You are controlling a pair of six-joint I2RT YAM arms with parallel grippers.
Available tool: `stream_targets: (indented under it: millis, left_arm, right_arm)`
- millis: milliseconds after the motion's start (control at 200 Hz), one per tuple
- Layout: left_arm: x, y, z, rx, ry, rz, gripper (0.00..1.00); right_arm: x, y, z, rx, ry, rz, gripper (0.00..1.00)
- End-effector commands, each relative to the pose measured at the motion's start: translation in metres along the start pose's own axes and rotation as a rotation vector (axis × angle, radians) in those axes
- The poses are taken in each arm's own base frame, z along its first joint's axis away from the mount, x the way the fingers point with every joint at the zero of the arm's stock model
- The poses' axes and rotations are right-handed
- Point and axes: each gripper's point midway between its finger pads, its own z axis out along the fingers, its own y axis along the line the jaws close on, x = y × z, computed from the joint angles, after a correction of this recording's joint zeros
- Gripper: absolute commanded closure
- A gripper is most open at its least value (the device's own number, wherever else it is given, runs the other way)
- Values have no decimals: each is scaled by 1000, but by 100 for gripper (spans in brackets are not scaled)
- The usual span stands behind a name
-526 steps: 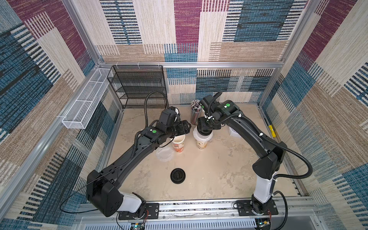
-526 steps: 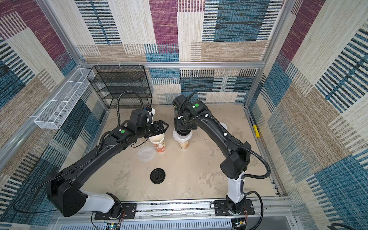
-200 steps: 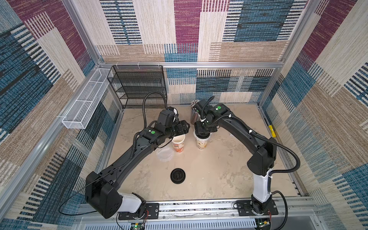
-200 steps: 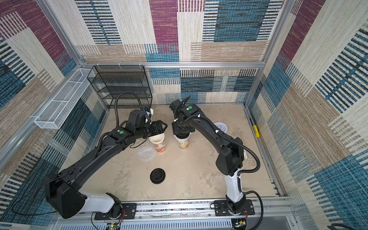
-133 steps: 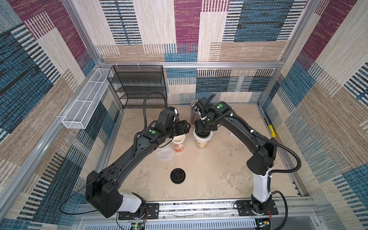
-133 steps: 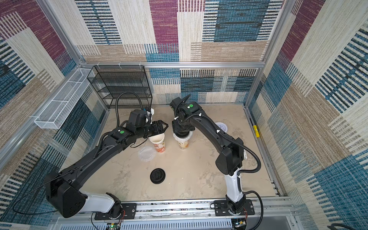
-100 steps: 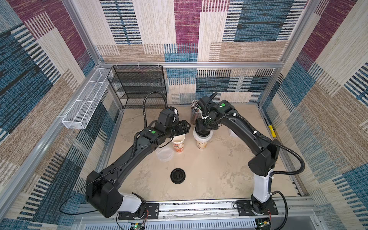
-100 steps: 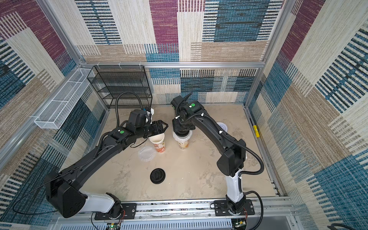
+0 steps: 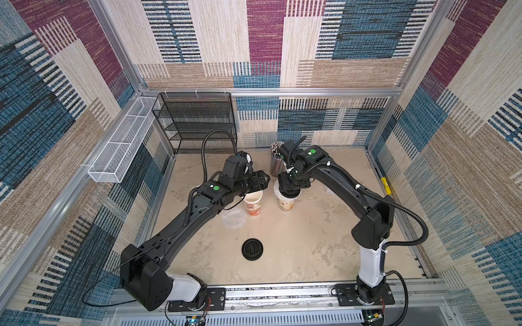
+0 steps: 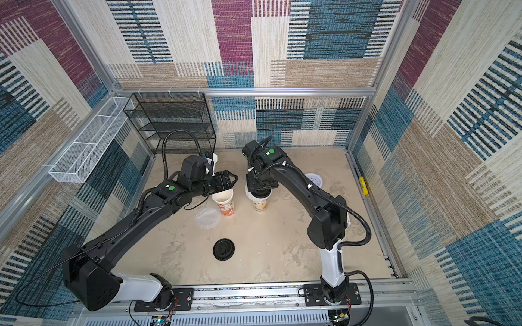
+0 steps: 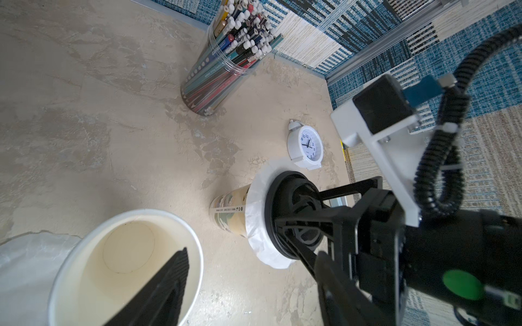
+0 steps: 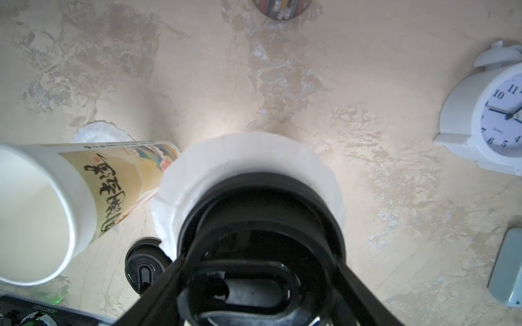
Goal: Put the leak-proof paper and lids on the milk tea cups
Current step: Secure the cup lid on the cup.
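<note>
The beige-brown milk tea cup (image 9: 285, 205) (image 11: 230, 210) stands upright with a leak-proof paper (image 11: 255, 203) (image 12: 254, 152) spread over its mouth. A black lid (image 11: 282, 197) (image 12: 254, 197) sits on that paper, and my right gripper (image 9: 291, 189) (image 12: 260, 254) is shut on the lid from above. The red-orange cup (image 9: 253, 207) (image 11: 124, 268) stands uncovered to its left. My left gripper (image 9: 262, 180) hovers open above its far rim, one finger (image 11: 166, 282) over the mouth. A second paper (image 9: 233, 219) (image 12: 97, 132) lies flat on the table by that cup.
Another black lid (image 9: 252, 249) (image 12: 145, 269) lies on the table nearer the front. A clear holder of pencils (image 9: 276, 161) (image 11: 226, 56) stands just behind the cups. A white clock (image 10: 313, 179) (image 12: 491, 118) lies to the right. A black wire rack (image 9: 195, 121) fills the back left.
My right gripper has lowered slightly over the beige-brown cup with the lid, and more of the paper's edge shows around it. The left arm has stayed still.
</note>
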Motion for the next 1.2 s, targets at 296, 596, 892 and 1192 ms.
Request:
stream_targets:
  millis: [296, 596, 892, 1192]
  left_arm:
    - [-3, -3, 0, 11, -11, -8, 27]
    - [-3, -3, 4, 15, -2, -8, 27]
    - [-3, -2, 4, 10, -6, -11, 27]
    - [-3, -2, 4, 13, -4, -17, 27]
  right_arm:
    - [5, 3, 8, -8, 31, -17, 26]
    - [12, 5, 10, -29, 57, -45, 21]
    - [21, 1, 16, -17, 85, -71, 21]
    - [24, -4, 18, 13, 84, -96, 22]
